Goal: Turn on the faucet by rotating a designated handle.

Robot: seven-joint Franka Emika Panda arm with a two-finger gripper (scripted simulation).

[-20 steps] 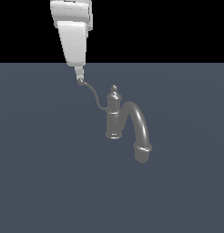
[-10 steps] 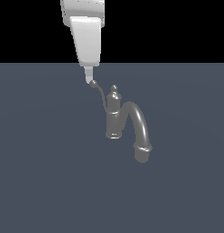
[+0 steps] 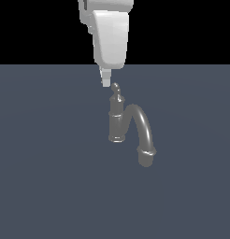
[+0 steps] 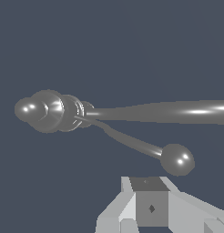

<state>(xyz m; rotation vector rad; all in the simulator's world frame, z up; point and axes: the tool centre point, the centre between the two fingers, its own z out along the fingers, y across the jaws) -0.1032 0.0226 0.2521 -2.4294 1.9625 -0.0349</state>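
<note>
**A:** Where do you stand with the faucet (image 3: 131,130)?

**B:** You're mid-task, by my reading. The faucet sits near the middle of the grey floor, post upright, thick spout arching down toward the exterior view's right. Your gripper (image 3: 106,80) hangs just above the post and slightly to the exterior view's left of it, right beside the handle (image 3: 115,87), whose knob shows there next to the finial.

**A:** Am I touching the handle?

**B:** In the wrist view the handle (image 4: 132,142) runs out from the post as a thin curved wire ending in a round knob, at a clear angle to the spout. The gripper (image 4: 150,205) sits just beside that knob — touching or a hair apart, I cannot tell.

**A:** And the jaws?

**B:** You're holding nothing that I can see; the knob lies outside the fingers, not between them. How wide the jaws stand I cannot tell — only a pale block of the gripper shows in either view.

**A:** So what's left?

**B:** Whether the turn is enough to count as on, you can't judge from these views. I'd say the push on the knob, sweeping the handle round the post, is still to finish.
</note>
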